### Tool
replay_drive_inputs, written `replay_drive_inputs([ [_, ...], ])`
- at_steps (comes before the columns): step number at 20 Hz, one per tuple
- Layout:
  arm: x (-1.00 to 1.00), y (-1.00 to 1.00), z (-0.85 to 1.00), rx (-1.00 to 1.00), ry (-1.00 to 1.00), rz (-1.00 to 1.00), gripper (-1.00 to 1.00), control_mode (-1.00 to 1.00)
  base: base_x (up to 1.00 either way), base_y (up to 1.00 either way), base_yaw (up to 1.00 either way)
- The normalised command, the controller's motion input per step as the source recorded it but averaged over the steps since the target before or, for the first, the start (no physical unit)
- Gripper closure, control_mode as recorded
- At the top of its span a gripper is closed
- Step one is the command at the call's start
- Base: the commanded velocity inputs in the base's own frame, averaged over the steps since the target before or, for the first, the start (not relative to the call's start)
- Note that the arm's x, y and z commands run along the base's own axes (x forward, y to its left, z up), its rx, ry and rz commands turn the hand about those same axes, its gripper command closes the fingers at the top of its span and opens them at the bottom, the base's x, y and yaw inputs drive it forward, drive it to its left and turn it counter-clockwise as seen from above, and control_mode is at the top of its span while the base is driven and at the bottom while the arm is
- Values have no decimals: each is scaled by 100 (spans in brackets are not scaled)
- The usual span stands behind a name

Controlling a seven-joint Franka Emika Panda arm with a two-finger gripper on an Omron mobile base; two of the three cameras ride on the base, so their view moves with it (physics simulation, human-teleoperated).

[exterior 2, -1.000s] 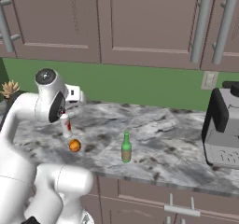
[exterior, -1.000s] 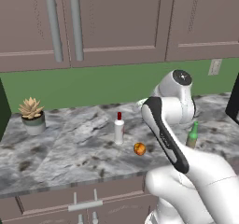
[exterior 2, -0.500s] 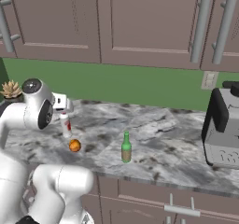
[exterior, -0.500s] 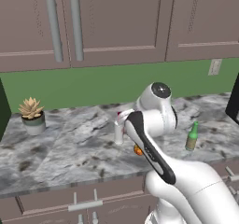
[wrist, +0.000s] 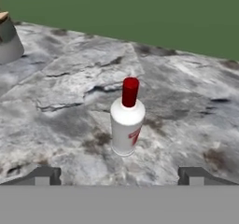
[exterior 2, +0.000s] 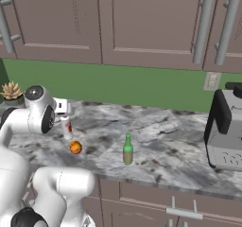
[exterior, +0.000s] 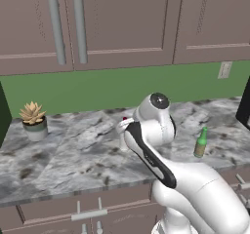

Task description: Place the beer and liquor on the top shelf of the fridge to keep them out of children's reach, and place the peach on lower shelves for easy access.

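Fingers (wrist: 44, 175) spread wide and released, gripper (wrist: 119, 176) hovering near the upright liquor (wrist: 127, 119) on the marble counter (wrist: 186, 111); peach (exterior 2: 75, 147) just beside, beer (exterior 2: 127, 150) farther right.

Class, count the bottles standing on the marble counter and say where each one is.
2. The white red-capped liquor bottle stands left of centre, right by the robot's hand. The slim green glass beer bottle stands nearer the counter's front edge, to its right. Others may be hidden behind the arm.

Kitchen: marble counter (exterior: 73, 155), brown cabinets (exterior: 122, 23), coffee machine (exterior 2: 227, 126).
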Motion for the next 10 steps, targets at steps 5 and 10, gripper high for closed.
replay_drive_inputs([
  [5, 32, 0, -8, 0, 0, 0, -100, -100, 0, 0, 0],
  [10, 35, 0, -15, 0, 0, 0, -100, -100, 0, 0, 0],
])
